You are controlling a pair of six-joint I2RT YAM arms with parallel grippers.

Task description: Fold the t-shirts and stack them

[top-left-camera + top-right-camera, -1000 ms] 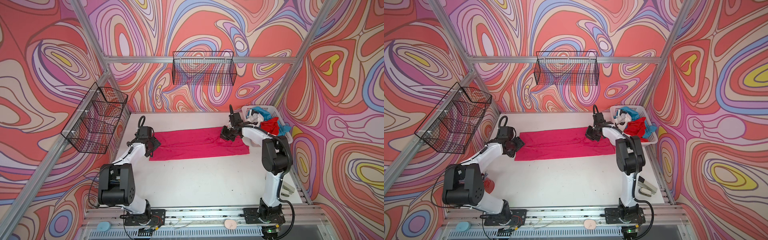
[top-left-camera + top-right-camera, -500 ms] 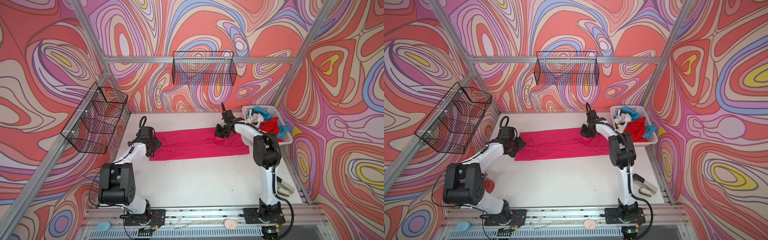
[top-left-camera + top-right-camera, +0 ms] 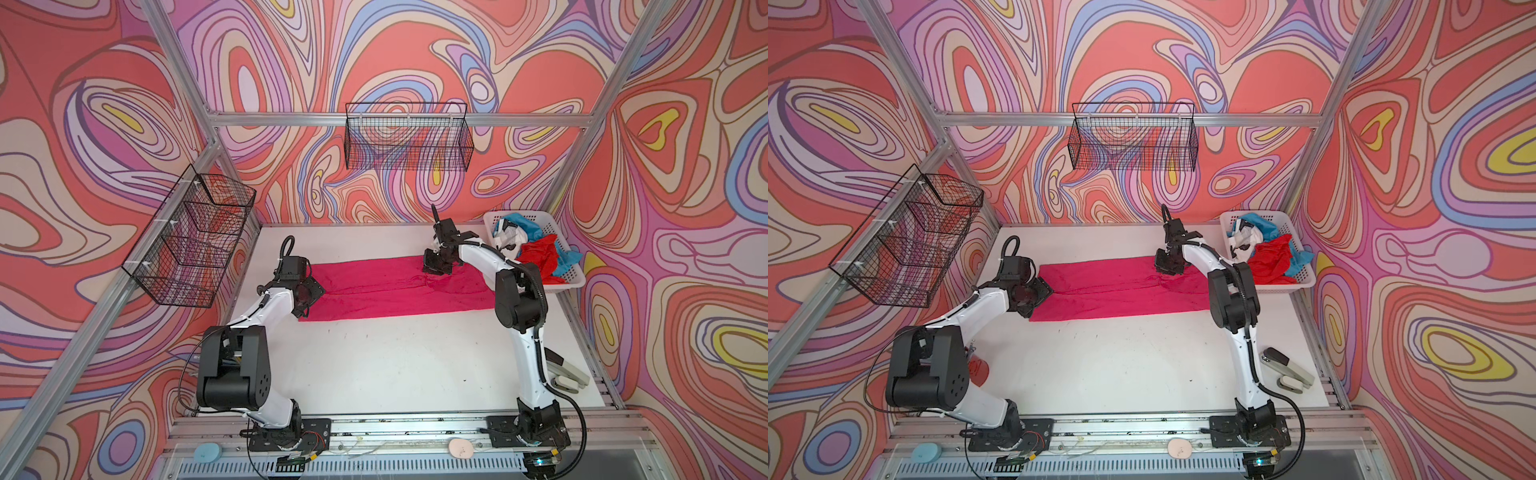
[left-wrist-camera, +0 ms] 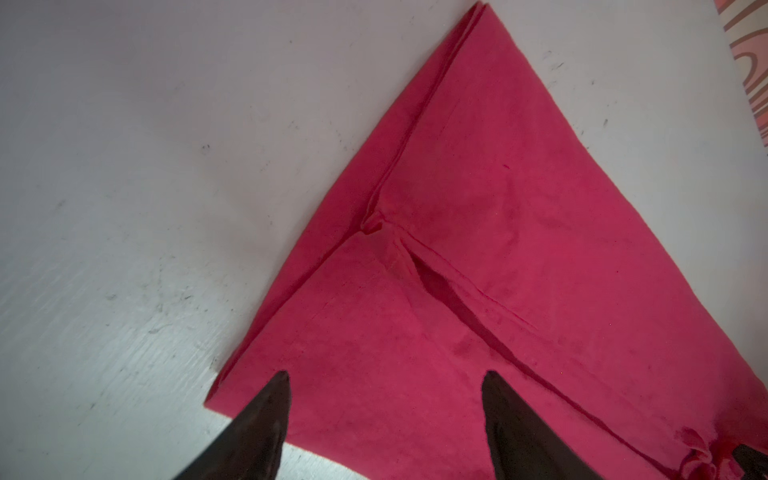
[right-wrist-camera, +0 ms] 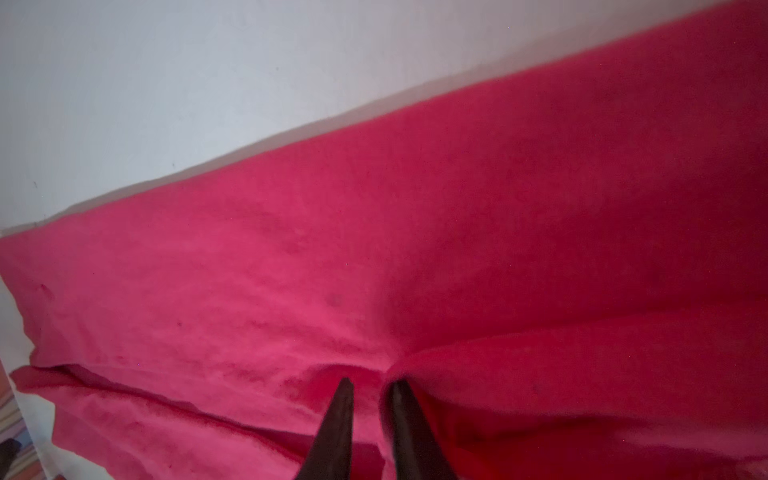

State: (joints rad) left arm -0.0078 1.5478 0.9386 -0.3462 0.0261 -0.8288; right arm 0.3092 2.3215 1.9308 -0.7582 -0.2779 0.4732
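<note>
So the big magenta-pink cloth t-shirt [image 3: 374,291] is lying folded into a long strip on the white table [image 3: 374,365]. The left gripper [image 4: 386,376] hangs wide open and empty, with a shirt corner right under its tips. The right gripper [image 5: 372,381] is nearly closed at a bunched fold, and I can't tell if it's pinching cloth.

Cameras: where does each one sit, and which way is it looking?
Both top views: high at the front, looking down on the table; both arms show whole, pink shirt between them, basket at far right.
Left wrist: on that arm, looking past the open left gripper at the shirt's end.
Right wrist: on that arm, looking past the right gripper along the shirt.
Shared: every view shows the shirt.
</note>
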